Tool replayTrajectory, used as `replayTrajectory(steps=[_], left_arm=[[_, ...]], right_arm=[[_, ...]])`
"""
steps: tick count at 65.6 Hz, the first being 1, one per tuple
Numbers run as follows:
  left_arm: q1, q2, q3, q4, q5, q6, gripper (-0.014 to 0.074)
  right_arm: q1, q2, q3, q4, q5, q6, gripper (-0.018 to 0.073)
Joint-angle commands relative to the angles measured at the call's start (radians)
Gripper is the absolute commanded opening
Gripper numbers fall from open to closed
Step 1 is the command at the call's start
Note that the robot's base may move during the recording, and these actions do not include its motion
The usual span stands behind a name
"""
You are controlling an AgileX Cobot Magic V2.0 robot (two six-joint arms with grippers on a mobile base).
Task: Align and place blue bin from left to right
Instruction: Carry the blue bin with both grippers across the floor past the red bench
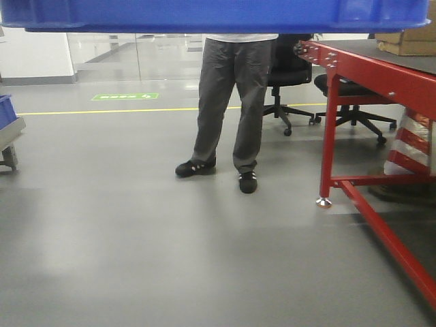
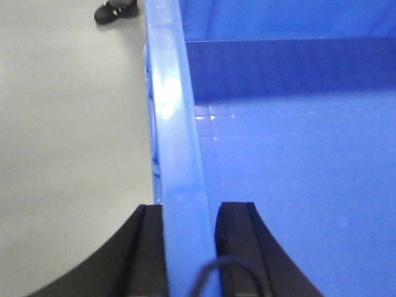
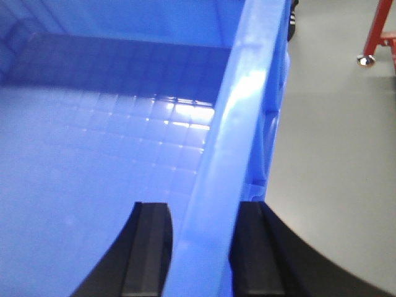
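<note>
The blue bin (image 1: 218, 13) hangs in the air and fills the top strip of the front view, held level above the floor. My left gripper (image 2: 189, 213) is shut on the bin's left rim (image 2: 173, 124), one finger outside and one inside the wall. My right gripper (image 3: 201, 213) is shut on the bin's right rim (image 3: 241, 117) in the same way. Both wrist views look down into the bin's empty, grid-patterned bottom (image 3: 93, 154).
A person (image 1: 228, 109) in grey trousers stands straight ahead. A red steel table frame (image 1: 354, 136) runs along the right, with cardboard boxes (image 1: 405, 41) on top and office chairs (image 1: 300, 82) behind. A cart with another blue bin (image 1: 7, 129) sits at the far left.
</note>
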Motion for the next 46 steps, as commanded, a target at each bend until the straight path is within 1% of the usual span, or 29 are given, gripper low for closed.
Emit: replayTrajectory(steps=[1, 46], left_arm=[[-0.027, -0.027, -0.017, -0.124, -0.087, 0.008, -0.0111], [-0.027, -0.027, -0.017, -0.124, -0.087, 0.008, -0.0111]], right_arm=[[0.011, -0.019, -0.016, 0.071, -0.108, 0.005, -0.0153], [0.011, -0.019, -0.016, 0.071, -0.112, 0.005, -0.0153]])
